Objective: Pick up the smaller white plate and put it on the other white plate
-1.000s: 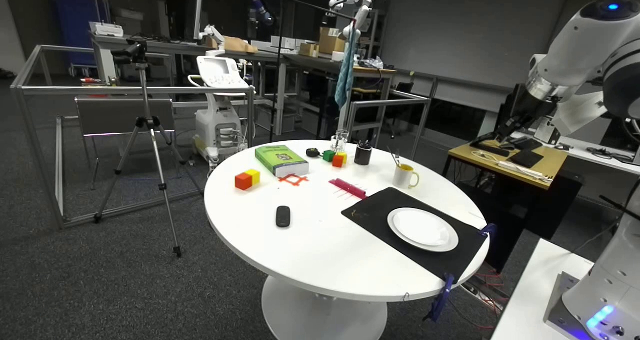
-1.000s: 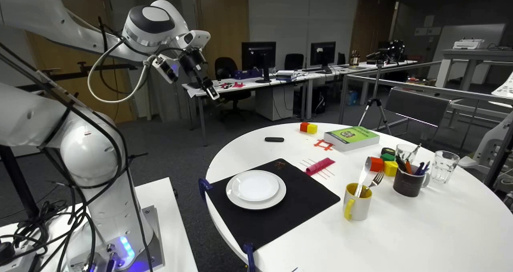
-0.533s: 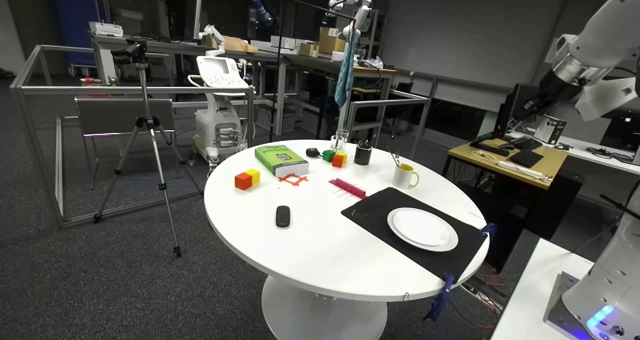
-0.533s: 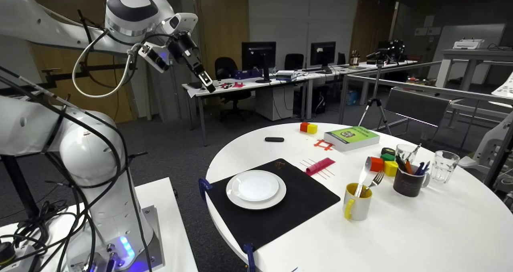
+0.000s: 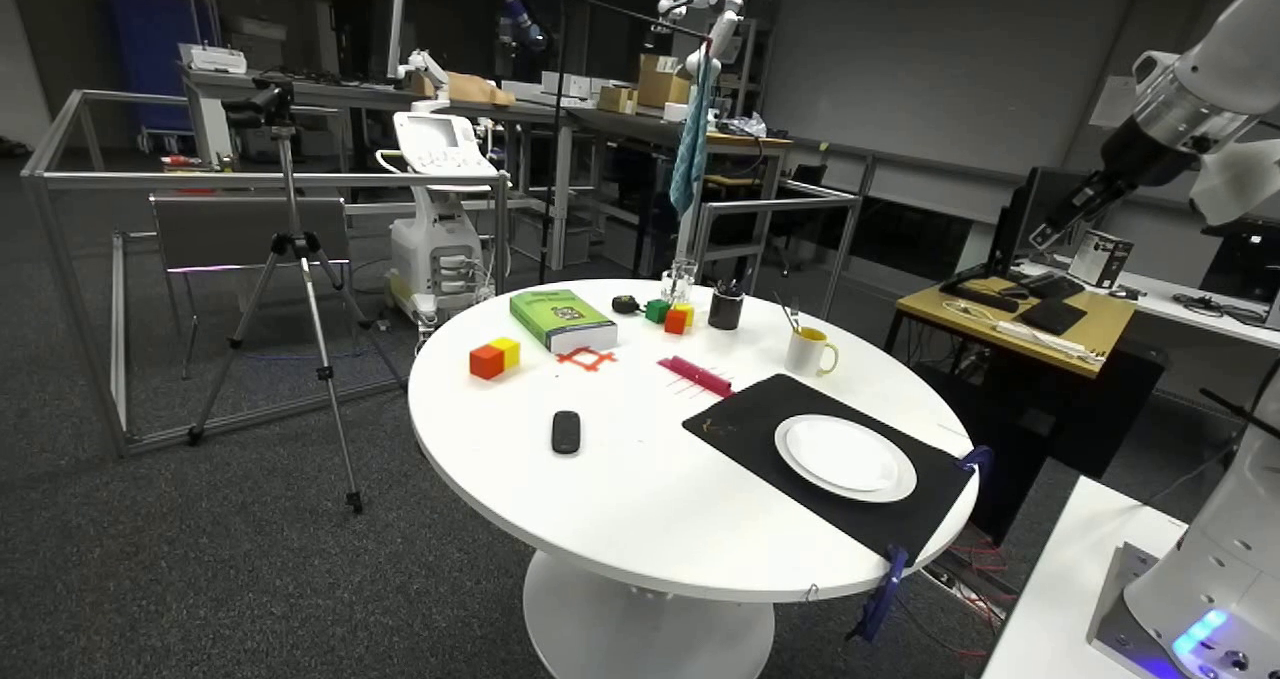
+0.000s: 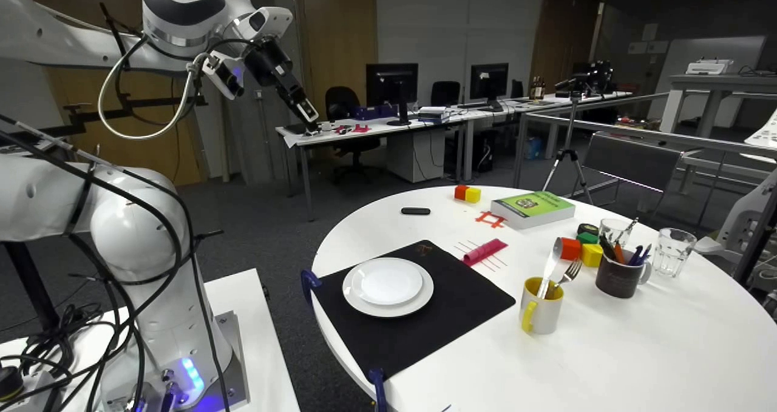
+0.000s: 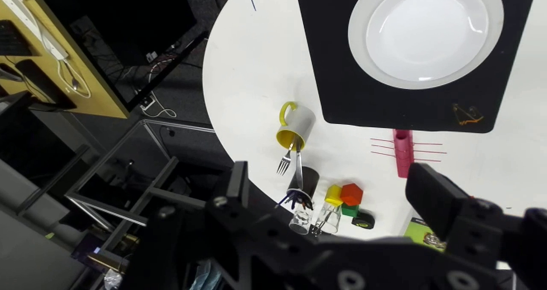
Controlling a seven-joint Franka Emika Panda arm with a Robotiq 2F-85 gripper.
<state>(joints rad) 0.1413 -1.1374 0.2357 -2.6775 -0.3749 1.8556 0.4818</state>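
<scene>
The smaller white plate [image 5: 842, 452] lies flat on the other white plate [image 5: 907, 479], inside its broad rim. The smaller white plate also shows in an exterior view [image 6: 387, 281] and in the wrist view [image 7: 427, 36]. The rim of the other white plate shows around it in an exterior view [image 6: 388, 310] and in the wrist view [image 7: 357, 33]. My gripper [image 7: 328, 180] is open and empty, its fingers wide apart. In both exterior views the gripper [image 6: 311, 119] is in the air, well above the plates and off to the robot's side of them.
The plates stand on a black mat [image 6: 461, 315] clamped to the round white table [image 6: 607, 363]. A yellow-white mug [image 6: 542, 312] with cutlery, a dark mug [image 6: 618, 276] with pens, glasses, coloured cubes, a pink holder [image 6: 484, 252] and a green book [image 6: 533, 206] stand around it.
My gripper has risen and drawn back toward the robot base, away from the table. The plates have not moved.
</scene>
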